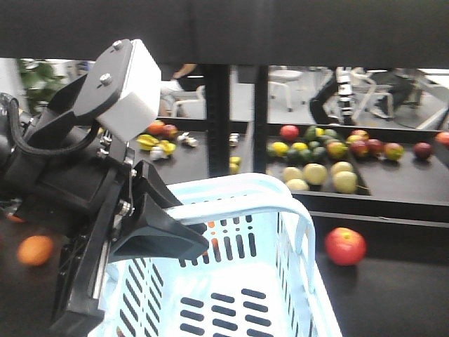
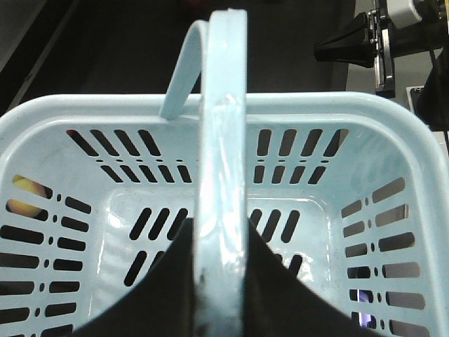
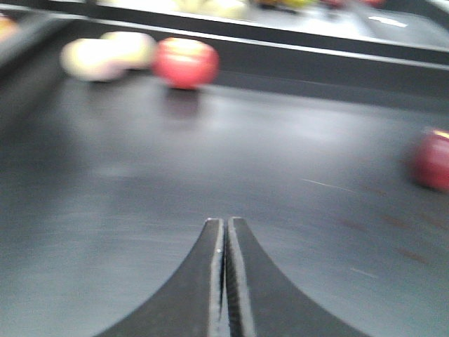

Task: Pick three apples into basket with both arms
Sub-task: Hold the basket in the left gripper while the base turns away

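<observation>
Left wrist-mounted view: the left fingers (image 2: 168,295) clench the basket (image 2: 105,105) by its handle (image 2: 223,140), probably steadying it for loading. The right fingers (image 3: 196,281) are pressed together, empty, low over the desk (image 3: 210,161); one apple (image 3: 185,62) lies well ahead-left of them, another apple (image 3: 431,158) to their right.

motion-blurred apple (image 3: 185,62) and pale fruit (image 3: 105,55); second apple (image 3: 431,160) cut by right edge; gripper (image 1: 245,186) cropped at lower edge.

Orange (image 1: 35,250) at L, mixed fruit (image 1: 330,151) on rear shelf (image 1: 396,184), chair (image 1: 284,81) in bkgd
</observation>
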{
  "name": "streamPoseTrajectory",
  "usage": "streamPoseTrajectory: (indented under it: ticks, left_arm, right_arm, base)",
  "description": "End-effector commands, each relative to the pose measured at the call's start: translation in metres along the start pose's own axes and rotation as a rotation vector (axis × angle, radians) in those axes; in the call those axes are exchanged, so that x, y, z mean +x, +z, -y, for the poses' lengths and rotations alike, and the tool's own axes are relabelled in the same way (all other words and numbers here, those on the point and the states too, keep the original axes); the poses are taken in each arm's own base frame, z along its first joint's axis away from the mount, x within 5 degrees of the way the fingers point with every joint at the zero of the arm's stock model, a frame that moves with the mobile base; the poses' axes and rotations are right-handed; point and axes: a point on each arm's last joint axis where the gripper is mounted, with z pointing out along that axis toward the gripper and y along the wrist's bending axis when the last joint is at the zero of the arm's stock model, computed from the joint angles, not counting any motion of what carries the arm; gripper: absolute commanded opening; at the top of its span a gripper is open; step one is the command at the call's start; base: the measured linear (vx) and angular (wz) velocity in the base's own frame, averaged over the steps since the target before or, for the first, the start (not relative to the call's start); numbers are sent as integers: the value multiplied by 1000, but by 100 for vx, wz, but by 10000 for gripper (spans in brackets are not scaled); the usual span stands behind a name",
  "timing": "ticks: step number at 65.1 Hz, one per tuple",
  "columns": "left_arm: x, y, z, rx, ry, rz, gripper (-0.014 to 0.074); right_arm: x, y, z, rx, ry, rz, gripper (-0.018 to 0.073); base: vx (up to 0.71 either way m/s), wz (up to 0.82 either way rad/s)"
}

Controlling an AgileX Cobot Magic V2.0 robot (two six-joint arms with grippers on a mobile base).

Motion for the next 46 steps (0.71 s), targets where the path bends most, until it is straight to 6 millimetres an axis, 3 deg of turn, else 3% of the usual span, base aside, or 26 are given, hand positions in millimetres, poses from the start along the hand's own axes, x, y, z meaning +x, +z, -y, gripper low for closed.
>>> streamPoseTrajectory:
  ticks: [1,46]
  left_arm:
    - [-19,-21,7,-62,17,124,-8]
    - [-19,-21,7,-62,17,124,-8]
  right_arm:
    - [-8,-1,1,15,-2,85,-5]
    - [-8,-1,1,15,-2,85,-5]
  base:
    - [-14,58]
    - [-16,68]
